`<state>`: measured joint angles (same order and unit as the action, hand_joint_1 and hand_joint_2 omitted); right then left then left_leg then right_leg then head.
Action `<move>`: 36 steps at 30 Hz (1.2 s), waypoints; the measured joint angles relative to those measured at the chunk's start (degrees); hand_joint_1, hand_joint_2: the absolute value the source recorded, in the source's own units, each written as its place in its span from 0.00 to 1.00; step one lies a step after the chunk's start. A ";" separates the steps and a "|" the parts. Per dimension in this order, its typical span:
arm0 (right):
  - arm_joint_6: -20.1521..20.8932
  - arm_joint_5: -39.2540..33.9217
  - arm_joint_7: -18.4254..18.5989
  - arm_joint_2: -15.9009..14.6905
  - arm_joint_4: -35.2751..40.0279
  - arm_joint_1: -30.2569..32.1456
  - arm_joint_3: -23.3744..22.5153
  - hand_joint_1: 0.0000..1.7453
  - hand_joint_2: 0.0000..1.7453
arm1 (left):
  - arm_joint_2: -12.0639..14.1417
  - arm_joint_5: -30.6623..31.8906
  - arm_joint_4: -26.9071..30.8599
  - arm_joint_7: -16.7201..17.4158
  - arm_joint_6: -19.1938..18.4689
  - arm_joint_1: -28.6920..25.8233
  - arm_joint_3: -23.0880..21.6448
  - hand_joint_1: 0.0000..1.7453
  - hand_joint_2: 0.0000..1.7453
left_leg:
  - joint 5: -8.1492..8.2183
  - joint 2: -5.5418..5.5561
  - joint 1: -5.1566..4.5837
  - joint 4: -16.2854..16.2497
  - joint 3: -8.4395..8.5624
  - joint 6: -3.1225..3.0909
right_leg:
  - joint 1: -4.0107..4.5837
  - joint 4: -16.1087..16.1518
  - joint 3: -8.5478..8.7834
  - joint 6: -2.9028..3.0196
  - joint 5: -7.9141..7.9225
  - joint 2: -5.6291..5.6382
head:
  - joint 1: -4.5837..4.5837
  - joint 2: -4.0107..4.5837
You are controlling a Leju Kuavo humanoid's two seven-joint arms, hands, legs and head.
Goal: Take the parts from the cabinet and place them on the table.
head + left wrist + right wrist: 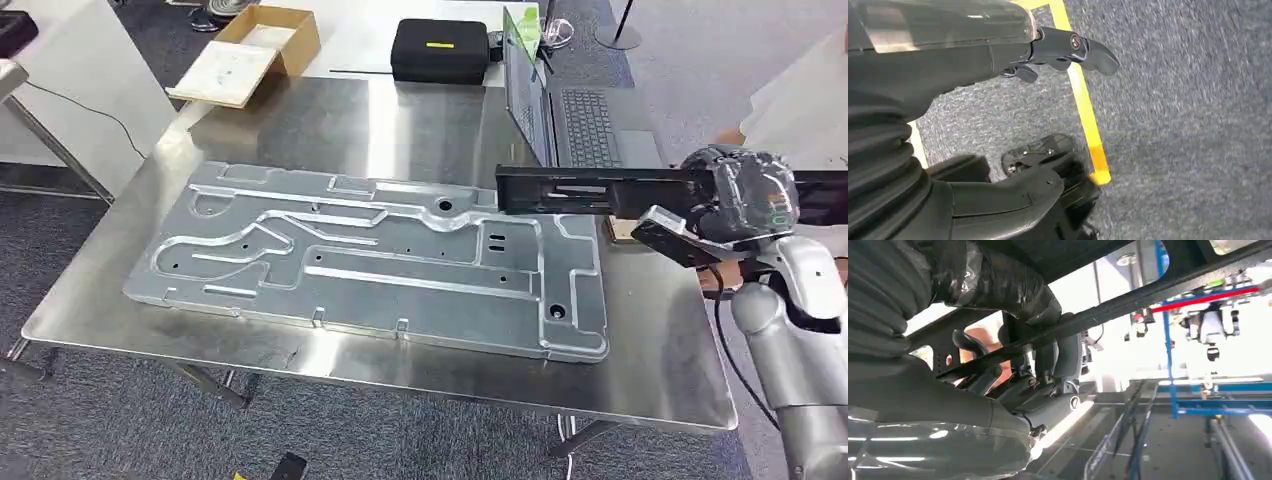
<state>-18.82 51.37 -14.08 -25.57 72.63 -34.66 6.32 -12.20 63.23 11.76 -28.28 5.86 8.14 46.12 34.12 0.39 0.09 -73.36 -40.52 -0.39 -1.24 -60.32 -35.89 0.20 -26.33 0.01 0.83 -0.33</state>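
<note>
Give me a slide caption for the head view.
Right hand holds a long black rail above the steel table, beside a large machined metal panel.

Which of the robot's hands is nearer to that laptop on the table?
The right hand: it holds a long black part just in front of the laptop. The left hand hangs down over the carpet floor.

Silver arm (790, 330), plastic-wrapped grey hand (745, 195), black cable (735, 360)

A workshop: steel table (650, 380), machined metal panel (380, 260), overhead gantry (1198, 300).
</note>
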 joint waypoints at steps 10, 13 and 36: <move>-1.07 1.38 0.33 3.67 -3.67 -2.77 6.68 1.00 1.00 | -0.15 0.66 0.00 0.72 -0.04 -0.05 -0.63 0.00 1.00 | -8.88 0.04 -1.64 14.01 4.92 -2.98 | 0.74 0.45 0.41 -0.30 -0.13 -0.07 | 0.00 0.00; -1.70 1.40 0.37 4.06 -3.58 -3.35 7.21 1.00 1.00 | -0.26 0.79 0.00 0.83 -0.15 0.20 -0.92 0.00 1.00 | -9.81 -0.01 -0.92 16.29 6.41 -3.25 | 1.00 -1.94 -0.27 -1.01 -2.22 0.02 | 0.11 0.00; 2.69 -1.27 -1.99 10.62 -4.87 -8.71 16.76 1.00 1.00 | -0.42 2.14 0.00 2.12 -1.20 0.53 -3.28 0.00 1.00 | -8.35 0.02 -0.59 10.00 3.79 -1.38 | 0.69 0.40 0.05 0.65 0.81 0.12 | 0.04 0.00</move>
<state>-16.13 50.09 -16.07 -14.95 67.76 -43.37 23.08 -12.61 65.37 11.76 -26.16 4.66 8.67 42.84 25.77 0.41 -0.49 -63.36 -36.74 -1.77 -0.56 -59.92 -35.84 0.85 -25.52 0.14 0.87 -0.33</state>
